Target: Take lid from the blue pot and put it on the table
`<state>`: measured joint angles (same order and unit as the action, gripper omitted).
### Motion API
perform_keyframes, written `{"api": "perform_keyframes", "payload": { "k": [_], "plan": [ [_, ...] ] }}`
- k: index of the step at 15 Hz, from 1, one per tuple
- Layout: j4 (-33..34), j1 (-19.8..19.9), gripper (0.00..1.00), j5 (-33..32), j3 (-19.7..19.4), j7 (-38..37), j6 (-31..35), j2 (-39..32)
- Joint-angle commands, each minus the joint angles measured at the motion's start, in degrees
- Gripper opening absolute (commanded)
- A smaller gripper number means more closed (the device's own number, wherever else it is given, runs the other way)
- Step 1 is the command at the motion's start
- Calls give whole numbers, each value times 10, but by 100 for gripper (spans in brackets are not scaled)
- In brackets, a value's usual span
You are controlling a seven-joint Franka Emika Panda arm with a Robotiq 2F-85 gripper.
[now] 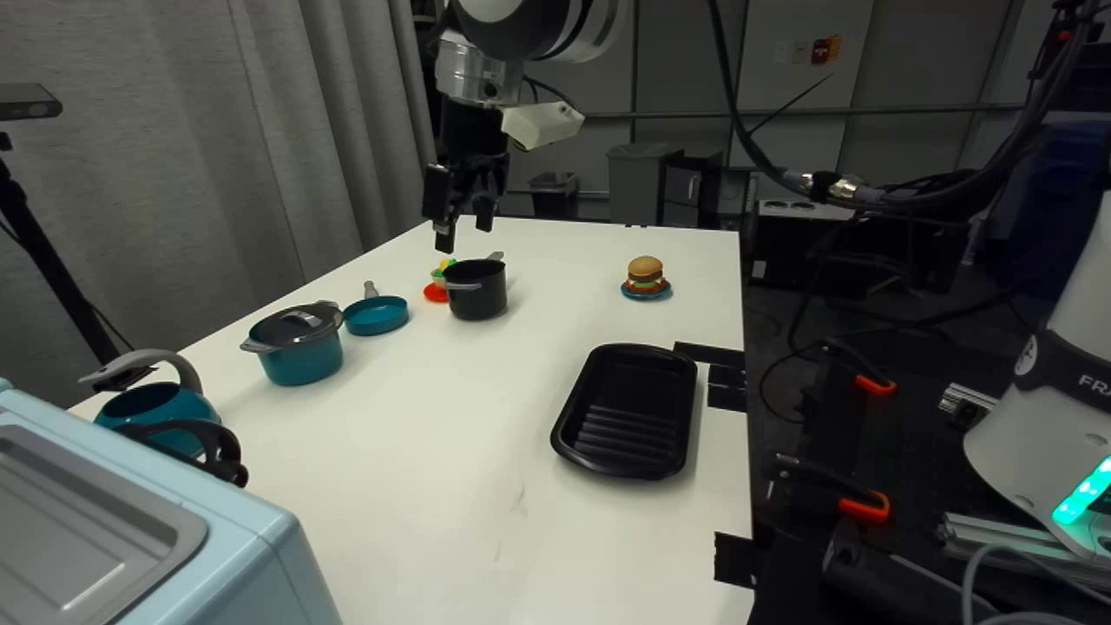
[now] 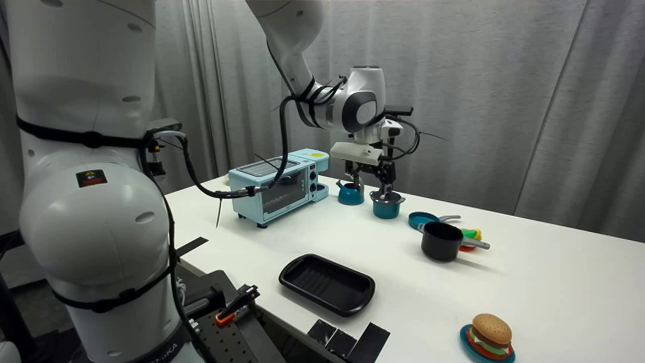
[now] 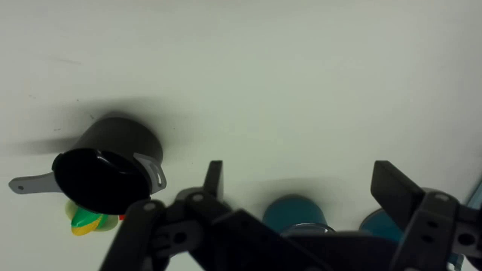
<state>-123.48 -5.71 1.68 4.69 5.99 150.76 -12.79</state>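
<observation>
The blue pot (image 1: 301,363) stands on the white table (image 1: 434,451) between the kettle and a blue pan; it also shows in an exterior view (image 2: 386,209) and, partly covered by the gripper, in the wrist view (image 3: 293,212). The grey lid (image 1: 291,325) with its knob sits on top of the pot. In the wrist view the lid's edge (image 3: 307,227) and part of the pot's blue body show. My gripper (image 1: 464,227) is open and empty, held in the air above the table, apart from the pot. Its fingers are wide apart in the wrist view (image 3: 298,164).
A blue kettle (image 2: 350,195) and light-blue toaster oven (image 2: 282,186) stand on one side of the pot. A blue pan (image 1: 376,317), black pot (image 1: 477,293) and toy food (image 1: 440,276) stand on the other. A black tray (image 1: 629,417) and toy burger (image 1: 645,271) lie nearer the robot.
</observation>
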Motion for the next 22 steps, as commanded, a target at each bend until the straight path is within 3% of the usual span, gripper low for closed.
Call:
{"api": "perform_keyframes", "payload": {
  "k": [1,12,13,22],
  "plan": [
    [90,-14,100,-38,-2,-44,-27,-58],
    [289,-50,100,-34,-4,-103,-51,-202],
    [238,-42,100,-24,5,-87,-40,-173],
    [286,-53,100,-36,-5,-99,-29,-214]
  ]
}}
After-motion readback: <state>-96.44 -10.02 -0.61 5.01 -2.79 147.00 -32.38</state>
